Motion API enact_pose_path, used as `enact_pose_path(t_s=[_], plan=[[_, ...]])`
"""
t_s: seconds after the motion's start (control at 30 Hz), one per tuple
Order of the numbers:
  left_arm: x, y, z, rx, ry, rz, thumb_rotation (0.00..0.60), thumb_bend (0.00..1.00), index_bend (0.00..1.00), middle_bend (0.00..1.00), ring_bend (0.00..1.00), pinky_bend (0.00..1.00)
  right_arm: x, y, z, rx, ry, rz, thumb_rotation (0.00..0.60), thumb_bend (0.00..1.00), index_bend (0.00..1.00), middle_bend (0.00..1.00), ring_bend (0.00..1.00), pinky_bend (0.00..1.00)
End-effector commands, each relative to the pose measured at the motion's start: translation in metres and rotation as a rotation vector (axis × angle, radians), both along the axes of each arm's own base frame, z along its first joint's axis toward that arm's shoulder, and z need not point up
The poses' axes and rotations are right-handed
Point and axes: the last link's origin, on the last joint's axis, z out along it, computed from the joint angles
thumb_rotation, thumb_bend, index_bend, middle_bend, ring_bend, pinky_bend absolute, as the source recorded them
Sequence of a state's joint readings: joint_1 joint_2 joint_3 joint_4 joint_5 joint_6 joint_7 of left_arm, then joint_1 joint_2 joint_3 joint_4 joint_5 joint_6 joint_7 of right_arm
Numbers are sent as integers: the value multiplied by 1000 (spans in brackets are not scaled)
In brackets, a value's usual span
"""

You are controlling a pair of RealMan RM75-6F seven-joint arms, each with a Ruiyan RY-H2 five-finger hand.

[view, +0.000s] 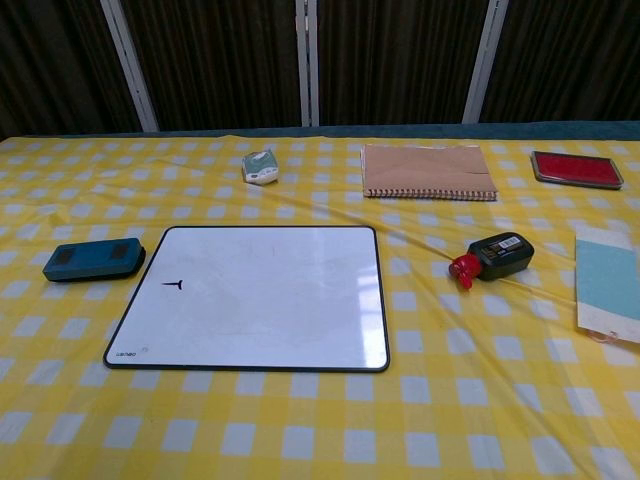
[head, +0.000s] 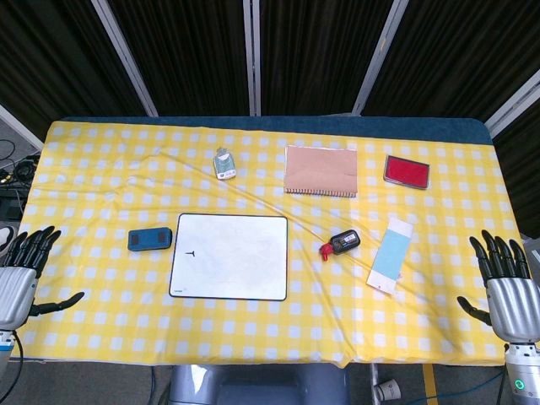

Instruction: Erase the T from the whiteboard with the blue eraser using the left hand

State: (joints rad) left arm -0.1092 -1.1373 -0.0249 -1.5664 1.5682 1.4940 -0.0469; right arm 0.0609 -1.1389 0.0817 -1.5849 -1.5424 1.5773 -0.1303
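Note:
The whiteboard [head: 229,256] [view: 255,295] lies flat near the table's front, with a small black T [head: 191,252] [view: 174,285] near its left edge. The blue eraser [head: 149,240] [view: 93,259] lies on the cloth just left of the board. My left hand [head: 21,274] hangs at the table's front left corner, fingers spread, holding nothing, well left of the eraser. My right hand [head: 504,282] is at the front right edge, fingers also spread and empty. Neither hand shows in the chest view.
A brown spiral notebook [head: 321,170], a red stamp pad [head: 407,171] and a small green-white packet [head: 224,163] lie at the back. A black bottle with a red cap [head: 340,245] and a light blue card [head: 391,256] lie right of the board.

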Motion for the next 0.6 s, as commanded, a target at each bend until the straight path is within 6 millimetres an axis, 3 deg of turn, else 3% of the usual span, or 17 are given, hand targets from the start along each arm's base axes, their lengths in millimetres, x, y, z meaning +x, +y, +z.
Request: enact_pose_path(t_s=[0.03, 0.17, 0.3, 0.4, 0.53, 0.6], plan=[[0, 0, -1, -5, 6, 5, 405, 0, 0, 0, 0, 0, 0, 0, 0, 0, -1, -9, 600, 0, 0, 0, 0, 0], [1, 3, -4, -21, 17, 6, 406, 0, 0, 0, 0, 0, -1, 1, 1, 8, 3, -22, 600, 0, 0, 0, 0, 0], [5, 21, -11, -47, 19, 0, 419, 0, 0, 0, 0, 0, 2, 0, 2, 7, -1, -18, 600, 0, 0, 0, 0, 0], [13, 52, -25, -94, 27, -9, 426, 0, 0, 0, 0, 0, 0, -1, 1, 12, 9, -29, 600, 0, 0, 0, 0, 0], [24, 93, -44, -150, 40, -10, 510, 0, 0, 0, 0, 0, -4, -5, -1, 23, 17, -64, 600, 0, 0, 0, 0, 0], [29, 108, -55, -181, 55, -11, 514, 2, 0, 0, 0, 0, -5, -8, -2, 24, 23, -71, 600, 0, 0, 0, 0, 0]])
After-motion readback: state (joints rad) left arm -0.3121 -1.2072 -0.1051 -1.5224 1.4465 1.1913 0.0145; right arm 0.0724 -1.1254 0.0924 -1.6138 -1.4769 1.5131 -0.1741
